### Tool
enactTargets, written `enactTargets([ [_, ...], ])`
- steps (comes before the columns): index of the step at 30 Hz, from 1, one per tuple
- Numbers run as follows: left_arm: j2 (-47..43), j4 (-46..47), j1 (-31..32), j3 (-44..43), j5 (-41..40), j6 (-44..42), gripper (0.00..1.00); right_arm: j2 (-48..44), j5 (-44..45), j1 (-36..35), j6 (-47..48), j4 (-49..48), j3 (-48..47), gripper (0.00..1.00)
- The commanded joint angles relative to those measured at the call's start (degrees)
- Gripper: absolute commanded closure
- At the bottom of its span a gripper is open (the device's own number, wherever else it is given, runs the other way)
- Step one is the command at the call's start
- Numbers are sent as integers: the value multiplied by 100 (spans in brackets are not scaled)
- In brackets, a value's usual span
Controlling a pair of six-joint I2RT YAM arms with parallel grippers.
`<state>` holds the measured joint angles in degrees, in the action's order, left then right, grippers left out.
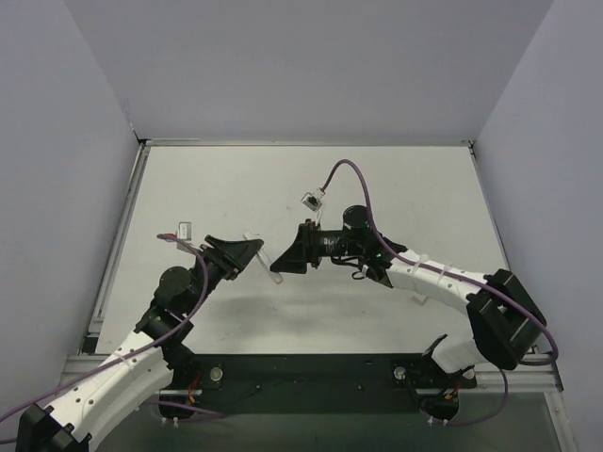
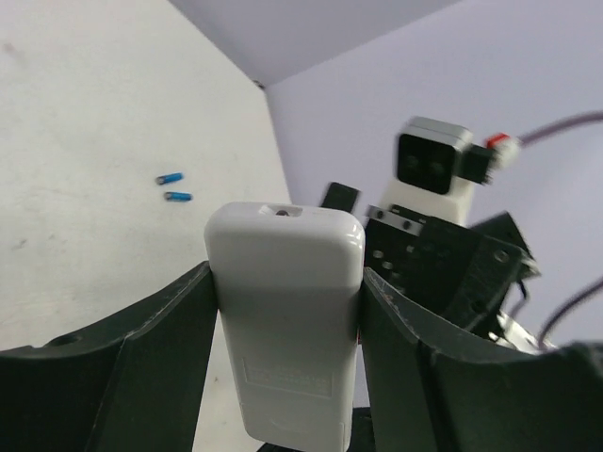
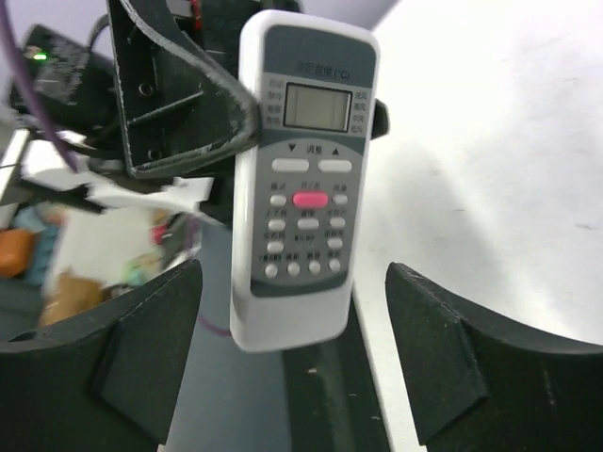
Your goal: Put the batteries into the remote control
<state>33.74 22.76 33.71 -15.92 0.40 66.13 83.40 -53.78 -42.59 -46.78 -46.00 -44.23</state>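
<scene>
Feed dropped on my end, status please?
Left pincer shut on remote. Right pincer open, facing it. Two batteries on table.

Lab test cell: blank grey walls [image 1: 311, 66] enclose a white table [image 1: 405, 188].

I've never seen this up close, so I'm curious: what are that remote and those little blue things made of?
The remote control looks like moulded plastic: white, smooth, faintly glossy, with a seam on its back. The buttons on its grey face seem rubbery. The batteries are bright blue, probably a printed wrap over metal, but they are too small to tell.
</scene>
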Motion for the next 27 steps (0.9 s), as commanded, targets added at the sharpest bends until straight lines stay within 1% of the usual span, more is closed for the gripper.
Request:
enactTargets([
  [1, -209, -1694, 126, -578, -1338, 434, 100, -955, 1586, -205, 1846, 1579, -86, 25],
  [2, -175, -2097, 153, -640, -1454, 514, 100, -1079, 2295, -397, 2101, 1794, -60, 24],
  [3, -122, -2266, 162, -814, -1551, 611, 100, -1289, 2632, -504, 2460, 1935, -34, 23],
  [5, 114, -2897, 206, -1008, -1771, 883, 100, -1457, 3309, -836, 2744, 2226, 37, 23],
  [6, 220, -3057, 214, -1114, -1815, 971, 100, -1466, 3747, -935, 2867, 2279, 37, 23],
  [8, 562, -3469, 258, -1413, -1921, 1182, 100, -1423, 4155, -1128, 3140, 2428, 28, 24],
  [11, 870, -3604, 320, -1607, -1992, 1315, 100, -1326, 4673, -1427, 3307, 2534, -33, 27],
  [14, 933, -3376, 425, -1563, -2053, 1420, 100, -1081, 5244, -1708, 3369, 2604, -130, 30],
  [15, 933, -3340, 452, -1554, -2131, 1446, 100, -1036, 5316, -1735, 3352, 2596, -139, 31],
  [16, 942, -3314, 478, -1546, -2167, 1508, 100, -992, 5543, -1796, 3308, 2544, -139, 35],
  [17, 924, -3305, 496, -1537, -2211, 1534, 100, -948, 5623, -1814, 3255, 2517, -147, 36],
  [20, 889, -3322, 540, -1528, -2325, 1622, 100, -790, 5886, -1885, 3114, 2412, -165, 39],
  [24, 828, -3270, 584, -1388, -2334, 1780, 100, -658, 5888, -1894, 3053, 2280, -165, 40],
  [27, 819, -3217, 592, -1326, -2264, 1833, 100, -579, 5783, -1894, 3114, 2166, -183, 45],
])
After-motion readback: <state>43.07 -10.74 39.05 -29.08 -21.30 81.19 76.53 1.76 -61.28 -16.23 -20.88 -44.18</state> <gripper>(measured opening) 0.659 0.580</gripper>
